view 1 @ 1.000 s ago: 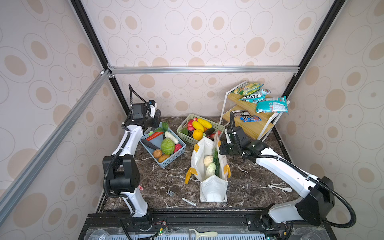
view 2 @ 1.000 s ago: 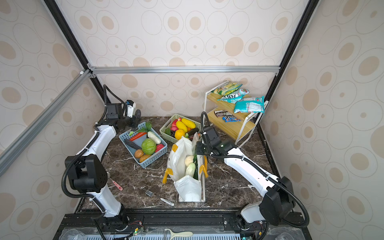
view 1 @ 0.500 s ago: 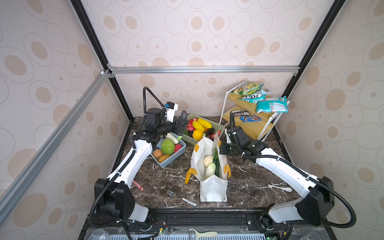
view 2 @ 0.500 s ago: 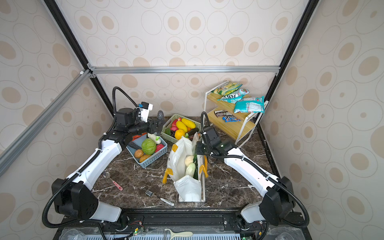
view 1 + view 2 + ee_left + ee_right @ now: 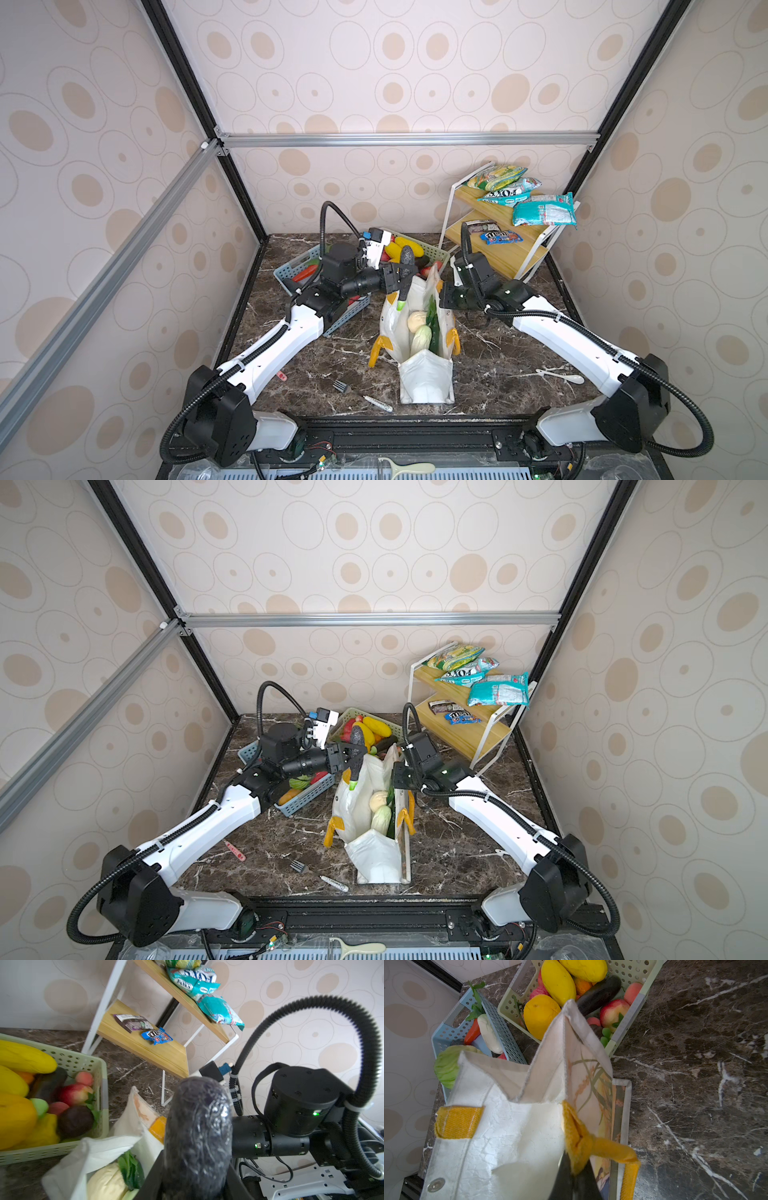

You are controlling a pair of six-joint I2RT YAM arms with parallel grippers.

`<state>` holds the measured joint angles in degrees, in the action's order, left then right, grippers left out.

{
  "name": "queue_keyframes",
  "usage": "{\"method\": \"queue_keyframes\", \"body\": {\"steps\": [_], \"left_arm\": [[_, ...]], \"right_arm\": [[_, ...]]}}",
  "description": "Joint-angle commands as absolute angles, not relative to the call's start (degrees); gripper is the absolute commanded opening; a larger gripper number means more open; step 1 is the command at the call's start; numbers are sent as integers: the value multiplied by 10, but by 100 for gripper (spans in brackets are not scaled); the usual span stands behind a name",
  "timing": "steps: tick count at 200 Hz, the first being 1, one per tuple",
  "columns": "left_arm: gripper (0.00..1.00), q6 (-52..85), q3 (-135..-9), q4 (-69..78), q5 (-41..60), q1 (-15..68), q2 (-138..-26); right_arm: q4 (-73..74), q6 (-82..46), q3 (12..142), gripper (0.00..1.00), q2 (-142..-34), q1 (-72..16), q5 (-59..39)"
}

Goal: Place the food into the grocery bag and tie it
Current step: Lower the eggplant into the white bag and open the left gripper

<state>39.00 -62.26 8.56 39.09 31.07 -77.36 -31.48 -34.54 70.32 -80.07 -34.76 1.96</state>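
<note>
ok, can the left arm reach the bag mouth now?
Likely yes: the left gripper, holding a dark vegetable, is at the open bag; the right gripper holds its handle, nothing between.

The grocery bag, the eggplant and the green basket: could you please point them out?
grocery bag (image 5: 426, 382), in a top view, on its white front panel.
eggplant (image 5: 197, 1126), left wrist view, on its dark body.
green basket (image 5: 83, 1062), left wrist view, on its perforated wall.

Left fingers (image 5: 395, 277) gripping dark vegetable (image 5: 407, 254), perhaps eggplant, over grocery bag (image 5: 426, 382)

Blue basket (image 5: 289, 273) largely under the left arm (image 5: 286, 345); right fingers (image 5: 562, 1178) off the frame's edge.
</note>
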Motion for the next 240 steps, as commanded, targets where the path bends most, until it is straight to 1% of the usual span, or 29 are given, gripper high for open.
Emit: {"method": "queue_keyframes", "body": {"steps": [1, 51, 95, 106, 141, 184, 218, 240], "left_arm": [[34, 402, -615, 108, 363, 344, -777], [34, 329, -615, 27, 322, 409, -808], [36, 280, -634, -56, 272, 437, -847], [37, 270, -638, -72, 246, 442, -855], [45, 259, -654, -110, 207, 458, -878], [61, 252, -682, -142, 185, 464, -893], [67, 244, -729, -161, 149, 463, -865], [69, 222, -778, -194, 89, 450, -857]], "right_arm": [[-302, -357, 696, 0, -779, -350, 33], [-302, -361, 682, 0, -760, -350, 49], [-301, -361, 675, 0, -748, -350, 58], [-302, -359, 674, 0, -747, -348, 60], [-301, -359, 671, 0, -740, -346, 63], [-301, -359, 670, 0, -738, -344, 62], [-301, -357, 665, 0, -733, -344, 64], [-301, -358, 662, 0, -732, -343, 63]]}}
